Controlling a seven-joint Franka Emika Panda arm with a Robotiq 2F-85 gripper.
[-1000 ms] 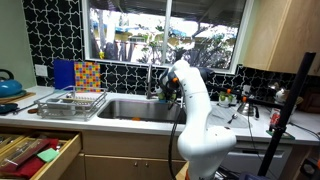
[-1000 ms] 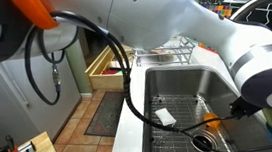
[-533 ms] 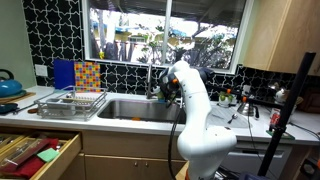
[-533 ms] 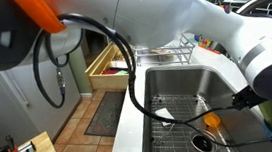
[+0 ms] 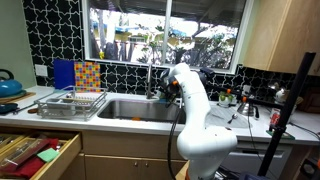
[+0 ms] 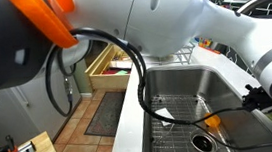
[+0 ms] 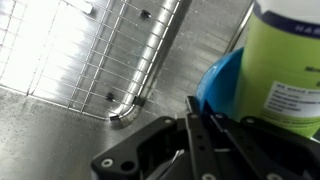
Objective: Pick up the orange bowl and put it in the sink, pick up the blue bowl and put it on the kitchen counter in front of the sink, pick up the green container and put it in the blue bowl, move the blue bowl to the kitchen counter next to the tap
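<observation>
Beside the sink grid (image 7: 90, 50), the claw (image 7: 203, 125) grips the blue bowl (image 7: 220, 85) holding the green container (image 7: 285, 60) labelled "HAN…".

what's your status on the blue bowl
Fingers close together at blue bowl rim, grip unconfirmed. Green container sits in it. Orange bowl in sink. No obstruction seen in wrist view.

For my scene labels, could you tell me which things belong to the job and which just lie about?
Job: small orange bowl, round blue bowl, green cylindrical container, steel sink.
Lying about: teal kettle, wire dish rack, open wooden drawer.
</observation>
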